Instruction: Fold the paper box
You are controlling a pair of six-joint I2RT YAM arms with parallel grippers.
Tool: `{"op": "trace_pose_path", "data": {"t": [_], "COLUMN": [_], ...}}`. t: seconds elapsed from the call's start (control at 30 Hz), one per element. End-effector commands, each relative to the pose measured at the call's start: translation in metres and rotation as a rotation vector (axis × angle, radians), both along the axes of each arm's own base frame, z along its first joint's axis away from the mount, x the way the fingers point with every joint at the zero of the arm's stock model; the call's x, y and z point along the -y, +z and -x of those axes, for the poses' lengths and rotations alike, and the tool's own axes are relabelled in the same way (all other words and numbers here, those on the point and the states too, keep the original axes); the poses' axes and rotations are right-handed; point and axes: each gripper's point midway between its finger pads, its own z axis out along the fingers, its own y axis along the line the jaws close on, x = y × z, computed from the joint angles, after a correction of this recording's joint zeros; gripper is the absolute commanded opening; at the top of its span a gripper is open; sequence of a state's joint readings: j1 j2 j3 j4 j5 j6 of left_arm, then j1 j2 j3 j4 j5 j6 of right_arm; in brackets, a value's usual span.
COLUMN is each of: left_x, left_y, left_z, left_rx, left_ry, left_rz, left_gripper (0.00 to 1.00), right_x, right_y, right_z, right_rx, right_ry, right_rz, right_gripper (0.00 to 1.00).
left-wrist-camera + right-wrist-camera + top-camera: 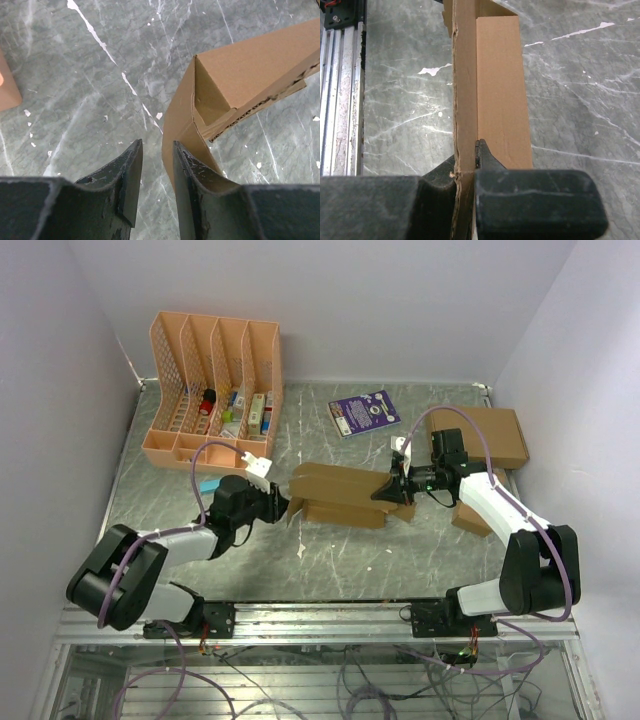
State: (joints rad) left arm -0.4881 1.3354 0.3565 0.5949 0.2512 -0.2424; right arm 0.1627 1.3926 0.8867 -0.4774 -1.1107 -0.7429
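Brown cardboard paper box (340, 492) lies mid-table, held at one end.

It is part-folded into a slim oblong tube lying across the grey marbled table (330, 560), with a flat panel along its 6 o'clock side. At its 3 o'clock end the right gripper (392, 490) is clamped on one upright wall; the right wrist view shows its fingers (485, 160) pressed on either side of that sheet. At the 9 o'clock end the tube mouth gapes. The left gripper (283, 505) sits there, its jaws a narrow gap apart with bare table between them, and a loose flap runs down beside the outside of one finger (192, 170). A pink file rack (215, 390) stands at 10 o'clock, a purple booklet (364, 412) at 12 o'clock and a wider brown box (480, 435) at 2 o'clock.
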Motion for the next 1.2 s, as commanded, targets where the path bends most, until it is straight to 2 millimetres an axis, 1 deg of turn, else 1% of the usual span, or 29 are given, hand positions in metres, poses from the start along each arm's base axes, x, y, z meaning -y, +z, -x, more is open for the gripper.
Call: {"op": "trace_pose_path", "data": {"t": [0.0,0.2,0.4,0.53,0.7,0.83,0.97,1.17], "left_x": [0.015,0.021,0.024,0.026,0.037,0.037,0.035,0.038], "left_y": [0.021,0.023,0.027,0.019,0.015,0.018,0.017,0.019], "left_z": [-0.011,-0.008,-0.011,-0.01,-0.003,-0.002,0.001,-0.002], "left_rx": [0.097,0.137,0.17,0.17,0.208,0.249,0.267,0.29], "left_ry": [-0.071,-0.126,-0.144,-0.148,-0.174,-0.16,-0.148,-0.115], "left_rz": [0.027,0.037,0.012,-0.041,-0.098,-0.088,-0.095,-0.102], "left_gripper": [0.41,0.42,0.43,0.45,0.47,0.48,0.5,0.55], "right_x": [0.002,0.001,0.001,0.002,0.003,0.004,0.004,0.004], "right_y": [-0.001,0.003,0.003,0.001,-0.003,-0.004,-0.003,-0.004], "right_z": [-0.005,-0.006,-0.006,-0.007,-0.006,-0.005,-0.004,-0.003], "right_rx": [-0.009,0.004,0.001,0.003,-0.001,0.003,0.008,0.009], "right_ry": [-0.024,-0.036,-0.034,-0.034,-0.026,-0.025,-0.021,-0.019], "right_rz": [0.003,-0.003,-0.005,0.003,0.013,0.02,0.019,0.02], "right_gripper": [0.0,0.0,0.0,0.0,0.0,0.0,0.0,0.0]}}
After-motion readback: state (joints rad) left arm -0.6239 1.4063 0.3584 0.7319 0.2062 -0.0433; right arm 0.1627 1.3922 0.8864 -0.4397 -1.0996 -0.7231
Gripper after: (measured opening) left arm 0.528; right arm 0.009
